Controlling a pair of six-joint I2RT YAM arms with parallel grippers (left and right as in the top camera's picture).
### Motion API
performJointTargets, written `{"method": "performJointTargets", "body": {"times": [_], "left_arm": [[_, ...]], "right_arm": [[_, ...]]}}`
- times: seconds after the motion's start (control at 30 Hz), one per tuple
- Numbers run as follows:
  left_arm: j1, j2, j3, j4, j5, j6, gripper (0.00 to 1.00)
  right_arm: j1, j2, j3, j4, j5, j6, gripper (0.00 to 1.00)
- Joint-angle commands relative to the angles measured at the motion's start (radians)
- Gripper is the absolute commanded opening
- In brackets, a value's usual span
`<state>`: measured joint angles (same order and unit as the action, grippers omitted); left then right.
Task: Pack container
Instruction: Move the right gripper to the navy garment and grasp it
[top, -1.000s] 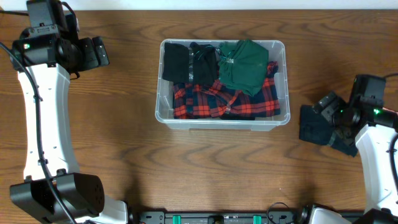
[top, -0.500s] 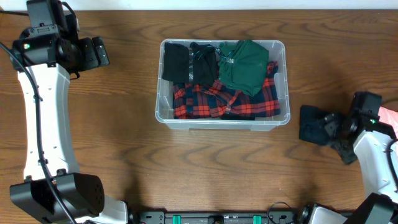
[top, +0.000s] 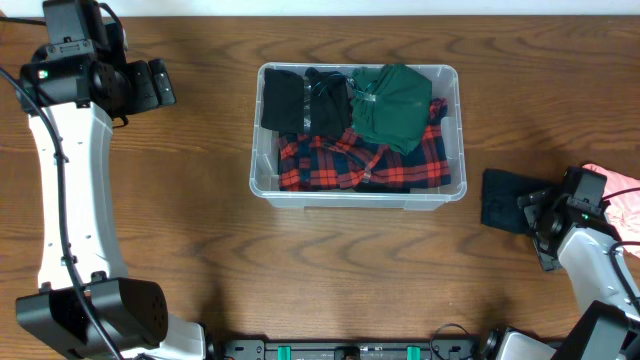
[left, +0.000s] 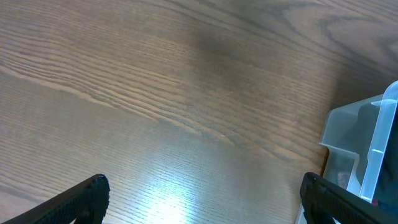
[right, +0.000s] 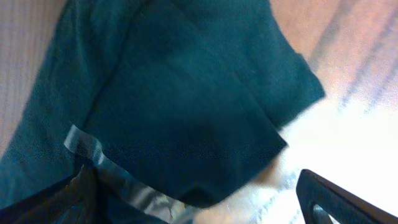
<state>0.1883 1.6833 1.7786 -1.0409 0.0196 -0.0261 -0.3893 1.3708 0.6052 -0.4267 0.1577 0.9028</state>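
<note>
Partly, right gripper (top: 536, 224) covers dark garment (right: 174, 93) (wrist view shows fingertips).

Brown wooden bench (top: 200, 230): clear rectangular plastic container (top: 300, 193) at centre.
In it: red-and-black plaid cloth (top: 340, 162) along the front; black folded garments (top: 300, 100) rear left; green folded garment (top: 392, 105) rear right, lapping onto the plaid.
Dark teal folded cloth (top: 500, 200) on the bench, right of the container, apart from it.
Pink cloth (top: 620, 195) farther right, at the picture's edge.

Dark wood-grain table (top: 150, 250) w/ light glare (left: 168, 199), pale strip (top: 400, 6) behind.
</note>
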Motion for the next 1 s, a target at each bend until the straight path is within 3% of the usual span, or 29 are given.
{"method": "performJointTargets", "body": {"times": [0.0, 0.47, 0.53, 0.63, 0.77, 0.9, 0.97], "left_arm": [[0.003, -0.005, 0.012, -0.003, -0.002, -0.002, 0.98], [0.003, -0.005, 0.012, -0.003, -0.002, -0.002, 0.98], [0.003, -0.005, 0.012, -0.003, -0.002, -0.002, 0.98], [0.003, -0.005, 0.012, -0.003, -0.002, -0.002, 0.98], [0.003, -0.005, 0.012, -0.003, -0.002, -0.002, 0.98], [0.003, -0.005, 0.012, -0.003, -0.002, -0.002, 0.98], [0.003, -0.005, 0.012, -0.003, -0.002, -0.002, 0.98]], "right_arm": [[-0.01, 0.004, -0.021, 0.039, 0.019, -0.022, 0.99], [-0.01, 0.092, -0.032, 0.154, 0.018, -0.089, 0.94], [-0.01, 0.122, -0.032, 0.158, 0.017, -0.089, 0.89], [-0.01, 0.158, -0.032, 0.175, 0.0, -0.113, 0.68], [-0.01, 0.166, -0.031, 0.212, -0.042, -0.179, 0.24], [-0.01, 0.164, -0.031, 0.245, -0.096, -0.245, 0.07], [-0.01, 0.157, -0.029, 0.254, -0.131, -0.282, 0.05]]}}
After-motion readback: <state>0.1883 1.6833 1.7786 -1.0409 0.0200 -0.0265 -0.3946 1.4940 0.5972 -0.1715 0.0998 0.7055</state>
